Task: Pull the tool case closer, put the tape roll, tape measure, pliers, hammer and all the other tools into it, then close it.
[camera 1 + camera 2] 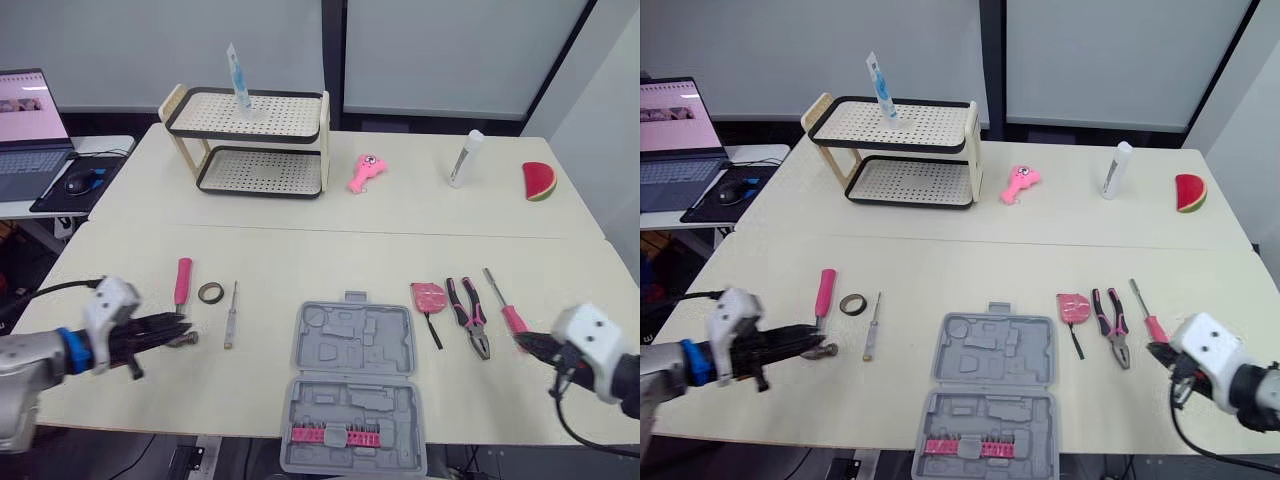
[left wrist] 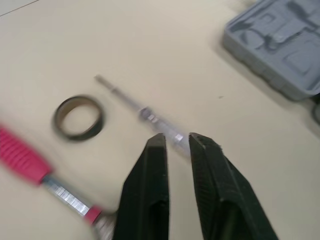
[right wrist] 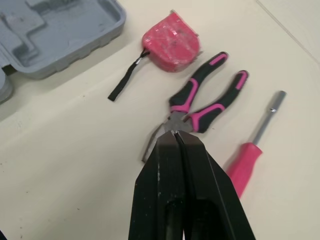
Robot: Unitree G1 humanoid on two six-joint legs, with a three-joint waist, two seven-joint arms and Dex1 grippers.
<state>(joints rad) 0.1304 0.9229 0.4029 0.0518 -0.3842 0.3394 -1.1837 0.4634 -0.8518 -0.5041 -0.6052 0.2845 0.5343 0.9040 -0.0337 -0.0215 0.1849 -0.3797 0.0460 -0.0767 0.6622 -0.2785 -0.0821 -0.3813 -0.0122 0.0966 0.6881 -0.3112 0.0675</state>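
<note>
Tool case overhangs the near table edge; open room flanks it.

On the far side I see a two-tier rack at left with a tube standing on its top shelf, then a pink toy, a white bottle and a watermelon slice rightward, plus a laptop and mouse on a far-left desk.
</note>
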